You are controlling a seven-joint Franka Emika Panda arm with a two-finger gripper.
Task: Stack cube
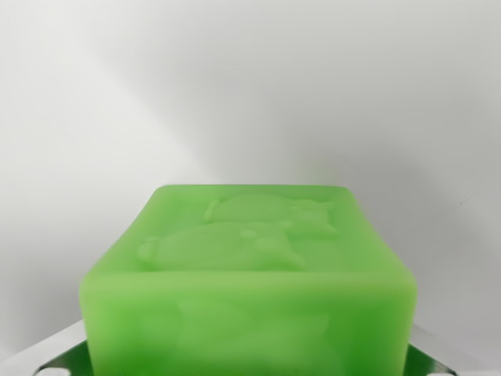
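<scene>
A translucent green plastic cube with raised animal shapes on top fills the lower frame. Behind it spreads a plain white surface. Metal parts flank its base; jaw state cannot be told.

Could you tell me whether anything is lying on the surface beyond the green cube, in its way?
Nothing visible does. The green cube fills the lower part of the wrist view, and the white surface beyond it looks bare. No second cube shows, only the gripper's fingers at the bottom corners.

No writing or numbers anywhere; the green cube carries only raised animal-like shapes, no letters.
</scene>
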